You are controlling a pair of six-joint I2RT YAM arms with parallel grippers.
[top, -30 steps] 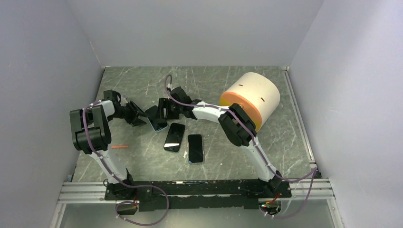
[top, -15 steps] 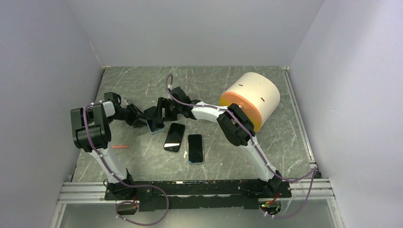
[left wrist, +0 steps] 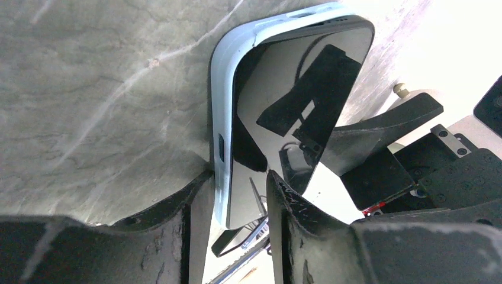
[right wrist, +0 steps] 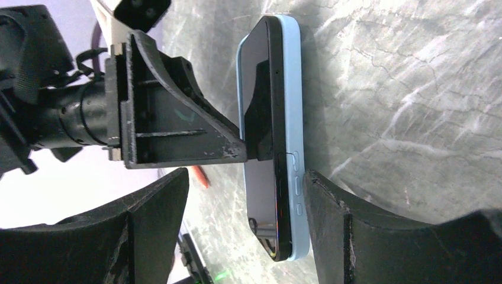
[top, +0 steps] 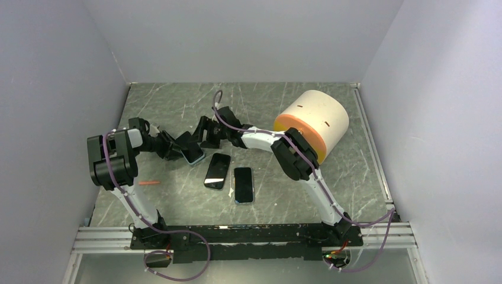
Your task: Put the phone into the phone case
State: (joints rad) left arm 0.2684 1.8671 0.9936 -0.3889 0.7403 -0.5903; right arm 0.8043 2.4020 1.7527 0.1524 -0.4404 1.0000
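Observation:
A black phone (top: 193, 155) sits in a light blue case (left wrist: 222, 100), propped on its long edge on the marbled table. My left gripper (top: 176, 149) is shut on it: in the left wrist view (left wrist: 238, 175) one finger lies against the case's back and the other against the screen (left wrist: 296, 89). My right gripper (top: 195, 141) stands open around the same phone. In the right wrist view (right wrist: 244, 177) its one finger (right wrist: 331, 213) touches the case's back (right wrist: 291, 89), and the other stands well off the screen (right wrist: 263, 77).
Two more dark phones lie flat near the table's middle, one (top: 217, 170) bare and one (top: 243, 184) with a light blue rim. A big cream cylinder with an orange end (top: 311, 124) lies at the right. An orange pen (top: 149, 183) lies by the left arm. Walls enclose the table.
The cased phone has shifted slightly left and tipped further up on its edge. My right wrist has lifted and turned. My left gripper stays on the phone.

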